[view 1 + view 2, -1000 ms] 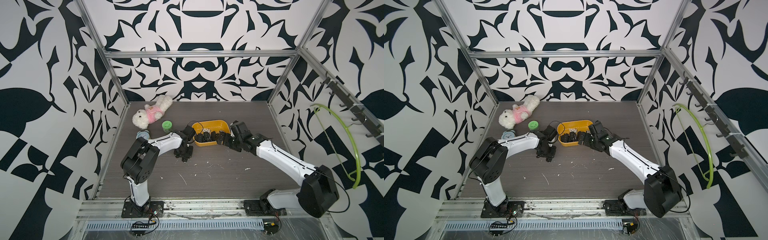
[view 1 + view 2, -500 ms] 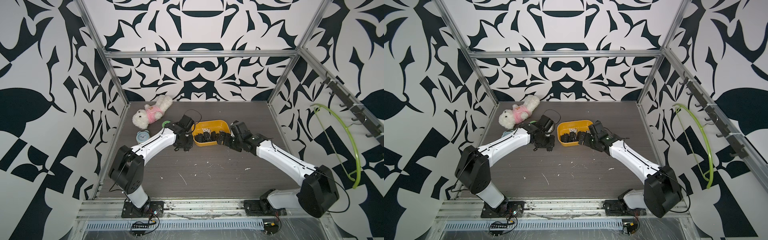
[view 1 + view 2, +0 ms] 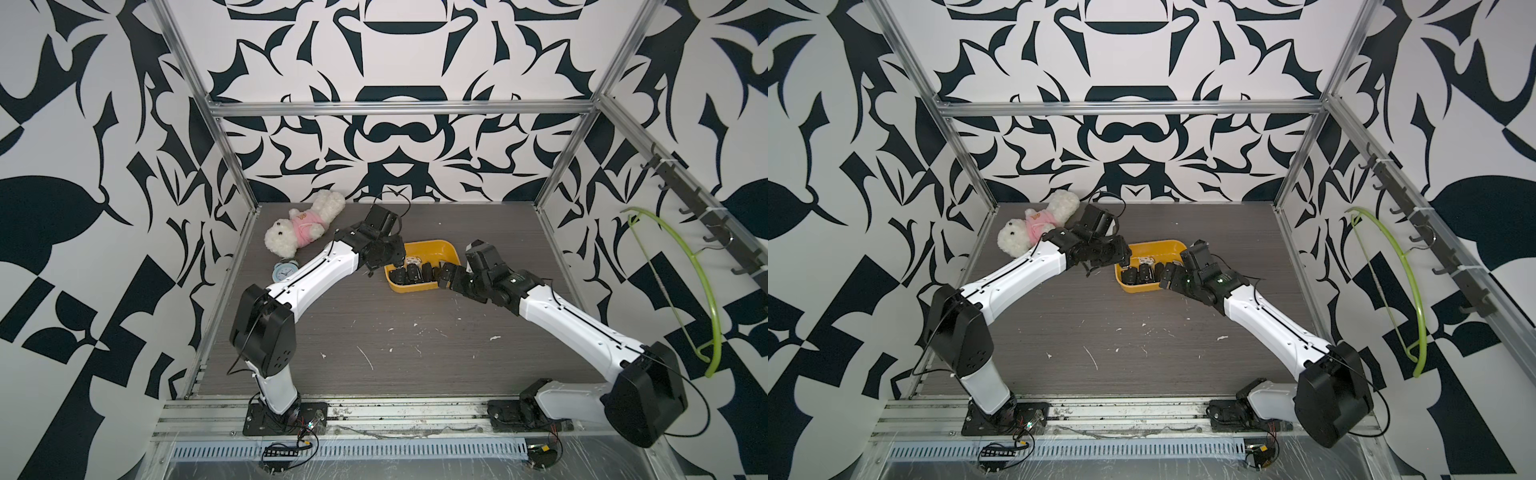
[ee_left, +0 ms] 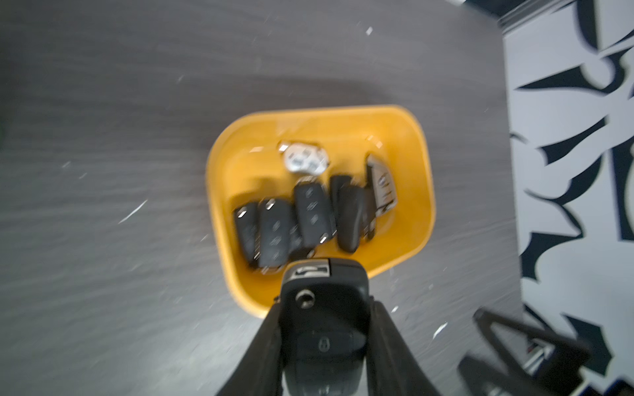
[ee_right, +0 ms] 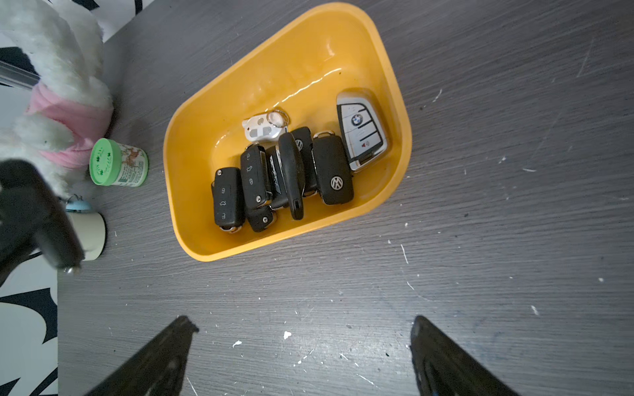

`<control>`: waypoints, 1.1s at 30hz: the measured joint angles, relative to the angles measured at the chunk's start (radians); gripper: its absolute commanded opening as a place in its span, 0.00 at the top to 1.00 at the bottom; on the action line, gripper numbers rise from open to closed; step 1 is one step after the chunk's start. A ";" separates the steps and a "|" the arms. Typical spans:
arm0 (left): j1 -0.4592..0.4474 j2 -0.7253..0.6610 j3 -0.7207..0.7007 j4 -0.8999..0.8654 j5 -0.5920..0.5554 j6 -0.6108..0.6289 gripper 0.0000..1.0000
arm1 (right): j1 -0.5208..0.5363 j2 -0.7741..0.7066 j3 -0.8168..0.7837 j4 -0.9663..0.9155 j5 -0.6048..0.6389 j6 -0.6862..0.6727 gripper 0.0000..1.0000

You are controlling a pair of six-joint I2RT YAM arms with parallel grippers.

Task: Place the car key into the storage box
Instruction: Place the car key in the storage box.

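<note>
Scuffed grey counter (image 4: pixel 103 137) inside patterned walls. Box (image 4: pixel 425 192) mid-counter toward the back edge, holding other keys (image 5: pixel 291 171). Key (image 4: pixel 324 325) pinched in left gripper (image 4: pixel 324 305), over the box's rim. Right gripper (image 5: pixel 302 322) spread, empty. Carry further inward, lower toward bare floor, then let go.

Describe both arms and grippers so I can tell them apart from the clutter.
Identical pair: left arm and right arm have white tapered links with a thin black cable along each, and bulky black joint housings. The left gripper and right gripper have black, tapering fingers.
</note>
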 measured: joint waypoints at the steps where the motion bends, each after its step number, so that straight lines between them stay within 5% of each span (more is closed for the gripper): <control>1: -0.007 0.026 0.024 0.010 0.001 -0.005 1.00 | 0.000 -0.006 -0.002 -0.002 0.005 0.000 0.00; 15: -0.100 0.335 0.215 0.032 -0.083 -0.119 1.00 | 0.000 -0.124 -0.063 -0.023 0.094 -0.011 0.00; 28: -0.106 0.430 0.286 -0.030 -0.174 -0.131 1.00 | 0.000 -0.133 -0.072 -0.029 0.122 -0.026 0.00; 31: -0.107 0.453 0.296 -0.034 -0.172 -0.131 0.90 | 0.000 -0.133 -0.073 -0.029 0.123 -0.026 0.00; 33: -0.107 0.461 0.300 -0.037 -0.172 -0.131 0.70 | 0.000 -0.133 -0.075 -0.029 0.123 -0.026 0.00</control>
